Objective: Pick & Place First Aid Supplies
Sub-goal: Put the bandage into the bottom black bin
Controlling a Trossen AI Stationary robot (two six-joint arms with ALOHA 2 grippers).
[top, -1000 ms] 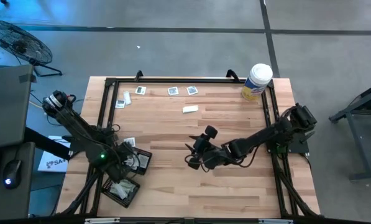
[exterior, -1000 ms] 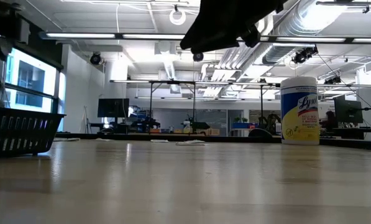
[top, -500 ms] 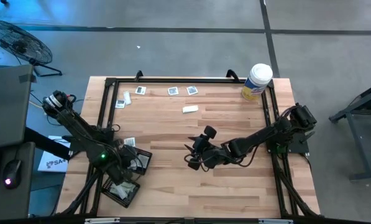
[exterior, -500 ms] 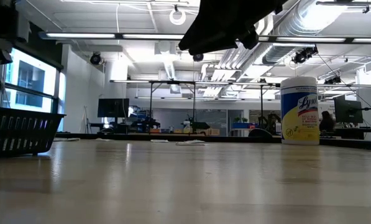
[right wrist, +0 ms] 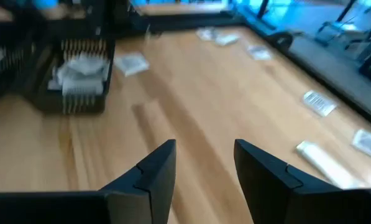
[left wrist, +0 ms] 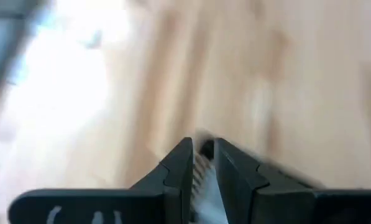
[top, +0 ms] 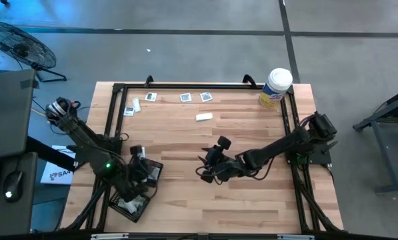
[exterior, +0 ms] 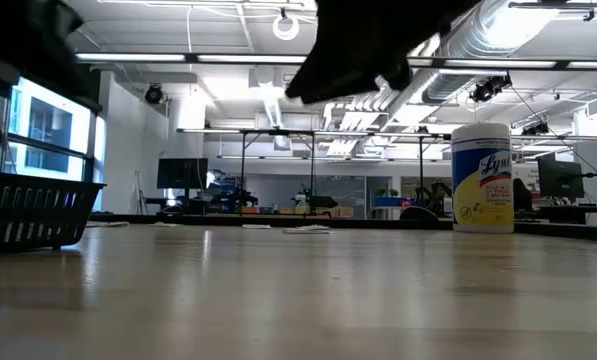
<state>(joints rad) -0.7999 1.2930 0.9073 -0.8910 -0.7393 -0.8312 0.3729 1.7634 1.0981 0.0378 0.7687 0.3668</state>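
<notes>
From above, my right tool (top: 207,168) hangs over the middle of the worktop (top: 185,200), and my left tool (top: 140,167) sits over the black trays (top: 133,203) at the near left corner. The packets (top: 193,97) lie in a row along the far edge, with one white strip (top: 203,117) a little nearer, but one packet lies right beside my left tool. A white canister (top: 275,87) stands at the far right corner.

At worktop level I only get a dark mass overhead (exterior: 368,45); a tray's mesh wall (exterior: 33,210) is cut off at the side.

Through the left wrist camera, the fingers (left wrist: 182,171) stand almost together with a thin gap; a tray's pale striped edge shows between them.

Through the right wrist camera, the fingers (right wrist: 154,171) are part open and hold nothing. Beyond them I see packets (right wrist: 319,102) scattered on the wood and a tray (right wrist: 79,84) with white packets inside.
</notes>
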